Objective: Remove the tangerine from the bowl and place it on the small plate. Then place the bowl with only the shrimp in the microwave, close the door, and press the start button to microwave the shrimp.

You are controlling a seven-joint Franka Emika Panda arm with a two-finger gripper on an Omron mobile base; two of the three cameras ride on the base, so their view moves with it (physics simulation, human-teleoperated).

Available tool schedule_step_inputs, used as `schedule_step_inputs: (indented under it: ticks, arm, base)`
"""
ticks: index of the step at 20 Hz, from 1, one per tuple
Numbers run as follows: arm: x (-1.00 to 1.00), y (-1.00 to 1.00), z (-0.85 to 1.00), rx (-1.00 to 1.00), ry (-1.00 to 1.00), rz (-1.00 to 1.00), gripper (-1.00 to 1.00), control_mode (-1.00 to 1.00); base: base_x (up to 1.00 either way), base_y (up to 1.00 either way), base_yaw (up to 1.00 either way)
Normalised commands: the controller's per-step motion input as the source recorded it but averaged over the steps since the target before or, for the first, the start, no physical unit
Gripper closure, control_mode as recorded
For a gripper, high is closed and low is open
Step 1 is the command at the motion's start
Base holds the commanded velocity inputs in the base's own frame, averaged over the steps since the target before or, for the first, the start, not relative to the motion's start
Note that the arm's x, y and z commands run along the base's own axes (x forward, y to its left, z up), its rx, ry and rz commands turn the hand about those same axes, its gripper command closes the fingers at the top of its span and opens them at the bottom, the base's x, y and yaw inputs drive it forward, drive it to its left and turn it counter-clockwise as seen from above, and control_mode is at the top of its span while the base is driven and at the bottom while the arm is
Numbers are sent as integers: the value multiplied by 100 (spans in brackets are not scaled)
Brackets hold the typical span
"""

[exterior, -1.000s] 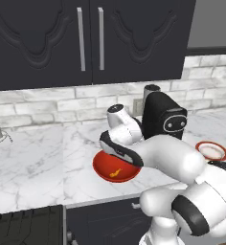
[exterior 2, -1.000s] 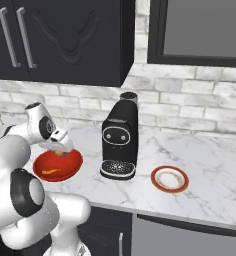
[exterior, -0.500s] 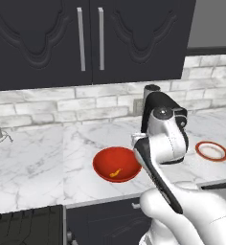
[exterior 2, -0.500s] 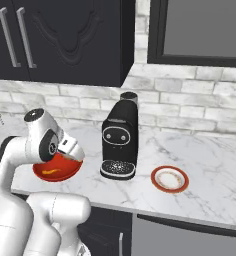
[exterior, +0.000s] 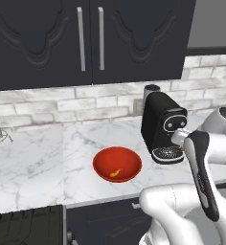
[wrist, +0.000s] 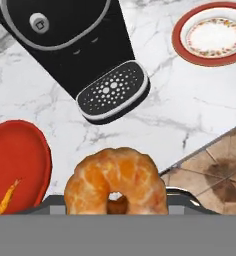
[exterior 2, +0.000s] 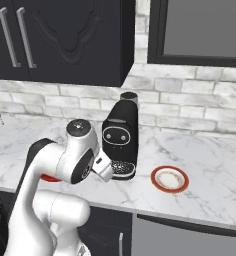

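- While the white arm (exterior: 201, 177) bends across the front edge of the marble counter (exterior: 43, 162), the dark cabinets (exterior: 86, 38) hang above the brick backsplash, and a dark-framed grey window panel (exterior 2: 205, 27) sits at the upper right of the right base view.
- Black coffee machine (exterior: 162, 125) — it stands upright on the counter, just to the right of the bowl in the left base view, with its perforated drip tray at the front.
- Red bowl (exterior: 117, 164) rests on the counter near the front edge; it sits apart from the coffee machine, and the arm hides most of it in the right base view.
- Small plate (exterior 2: 169, 179) with a red rim and pale centre lies flat on the counter to the right of the coffee machine, well apart from the bowl.
- Gripper (wrist: 117, 202) hangs over the counter's front edge, between bowl and plate; its jaws stand partly apart, closed on the tangerine (wrist: 115, 182), which sits between the fingertips in the hand view.
- Shrimp (exterior: 116, 172) — a thin curved orange piece — lies alone on the bottom of the bowl.
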Motion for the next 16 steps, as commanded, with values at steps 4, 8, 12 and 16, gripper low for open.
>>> schedule_step_inputs:
  ticks: [4, 8, 12, 16]
  arm:
    - [-48, -100, -1, 23, 0, -14, 100, -100]
    - [-5, -100, -12, 16, 2, -12, 100, -100]
    - [34, -100, -8, 10, 8, -4, 100, -100]
    - [61, -95, -11, 8, 12, 0, 100, -100]
  base:
    - [0, 0, 0]
    - [0, 0, 0]
    - [0, 0, 0]
    - [0, 0, 0]
